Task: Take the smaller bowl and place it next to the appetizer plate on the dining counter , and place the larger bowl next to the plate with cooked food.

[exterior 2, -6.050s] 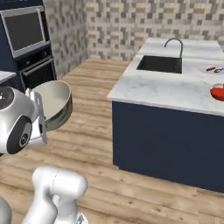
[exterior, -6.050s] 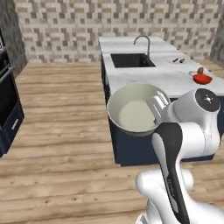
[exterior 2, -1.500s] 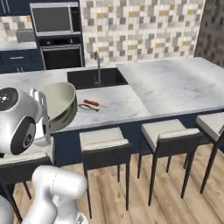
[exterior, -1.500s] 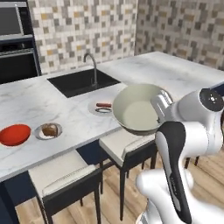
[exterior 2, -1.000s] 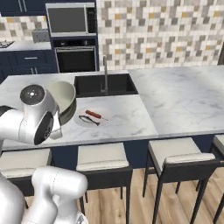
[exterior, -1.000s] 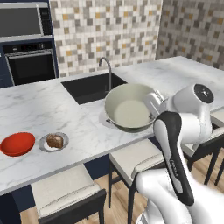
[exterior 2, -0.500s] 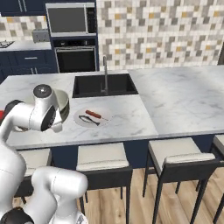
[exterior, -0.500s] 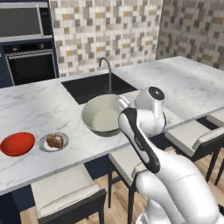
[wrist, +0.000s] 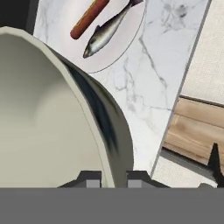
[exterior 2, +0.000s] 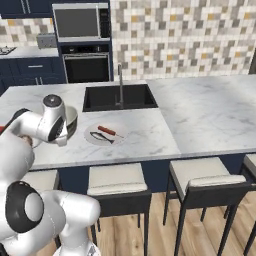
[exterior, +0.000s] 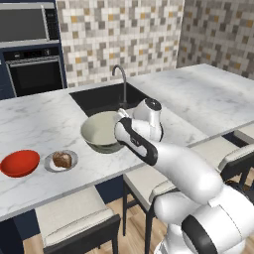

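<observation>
End effector [wrist: 113, 175] clamped on larger bowl [exterior: 101, 131] rim, bowl near desk [exterior: 208, 99] front edge, btwn fish plate [exterior 2: 105, 134] & appetizer plate [exterior: 60, 161]; smaller bowl [exterior: 19, 163] just beside latter.

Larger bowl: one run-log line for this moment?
tool: shut on larger bowl rim | bowl: over dining counter, beside fish plate | smaller bowl: by appetizer plate
</observation>
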Robot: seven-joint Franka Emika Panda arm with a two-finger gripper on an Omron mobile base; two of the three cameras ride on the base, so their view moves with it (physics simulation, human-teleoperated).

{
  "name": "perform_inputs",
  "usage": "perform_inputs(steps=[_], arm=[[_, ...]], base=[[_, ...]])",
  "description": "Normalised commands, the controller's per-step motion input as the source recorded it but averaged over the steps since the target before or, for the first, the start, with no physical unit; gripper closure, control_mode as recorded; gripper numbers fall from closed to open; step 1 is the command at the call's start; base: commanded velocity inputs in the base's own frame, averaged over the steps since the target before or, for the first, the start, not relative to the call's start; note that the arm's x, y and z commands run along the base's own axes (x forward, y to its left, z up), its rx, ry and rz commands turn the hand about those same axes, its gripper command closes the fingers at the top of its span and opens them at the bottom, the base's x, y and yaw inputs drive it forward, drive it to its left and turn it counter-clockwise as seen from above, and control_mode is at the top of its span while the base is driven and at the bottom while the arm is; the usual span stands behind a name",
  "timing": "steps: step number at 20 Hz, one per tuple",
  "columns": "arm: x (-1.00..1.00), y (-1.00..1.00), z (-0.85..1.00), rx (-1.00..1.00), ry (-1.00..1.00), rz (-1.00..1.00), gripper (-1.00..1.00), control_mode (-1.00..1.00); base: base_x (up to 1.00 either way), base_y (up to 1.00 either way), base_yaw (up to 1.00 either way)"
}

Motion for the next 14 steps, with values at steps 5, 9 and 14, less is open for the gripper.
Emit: perform_inputs(steps=[5, 9, 14], arm=[[0.14, 0.01, -0.16, 0.17, 0.0, -0.07, 1.0, -1.0], [0.69, 0.42, -0.31, 0.0, 0.0, -0.04, 1.0, -1.0], [0.58, 0.25, -0.11, 0.0, 0.04, -0.02, 1.0, -1.0]], base=[[0.0, 0.0, 0.0], [0.0, 0.0, 0.0], [0.0, 0.0, 0.0]])
